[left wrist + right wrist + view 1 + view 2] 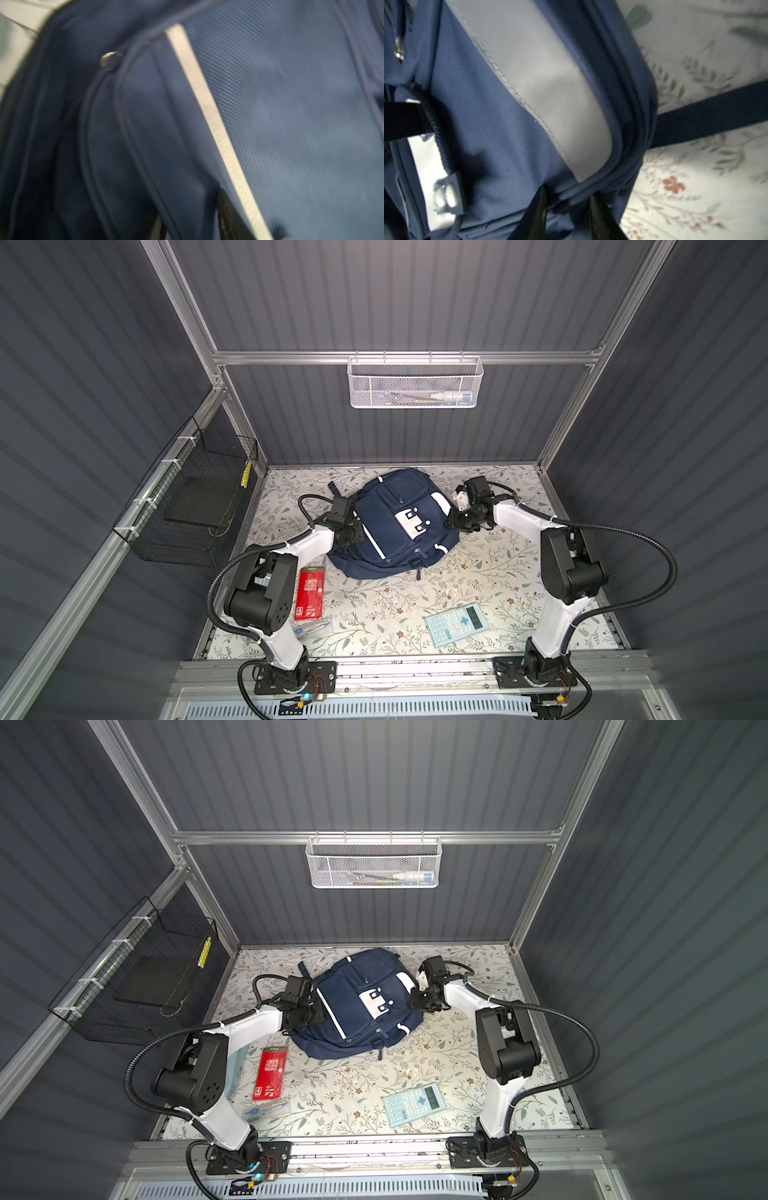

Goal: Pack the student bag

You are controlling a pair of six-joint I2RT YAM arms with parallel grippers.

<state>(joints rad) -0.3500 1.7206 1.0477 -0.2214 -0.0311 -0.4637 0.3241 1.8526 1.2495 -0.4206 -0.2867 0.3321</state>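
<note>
At the edge of the student bag (500,128) with the right gripper (568,193) part open, with a piped edge seam between two black fingers (604,220) and a gap showing there. Just past that seam, a broad white trim panel (542,87); off the bag's side, across the floral tabletop (695,187), a dark strap (712,112).

Pressed against the bag's opposite, left side with the left gripper (358,533). Cannot tell whether closed on cloth or merely touching: only blurred dark finger shapes against navy folds in the wrist view, next to a thin white stripe (207,116) and a small metal ring (111,61).

Lying flat on the tabletop in both top views, between the two grippers, with front pockets and white buckled patch (409,522) facing up.

Off the bag's near-left corner, apart from it: a red packet (310,593); farther from the bag along the same line, a clear sleeve (312,630) with blue items inside. Off the bag's near-right side, well apart: a pale blue calculator (455,623). Behind and above the bag, on the back rail: a white mesh basket (415,383). Left of the bag, on the side wall: a black wire basket (187,506).
</note>
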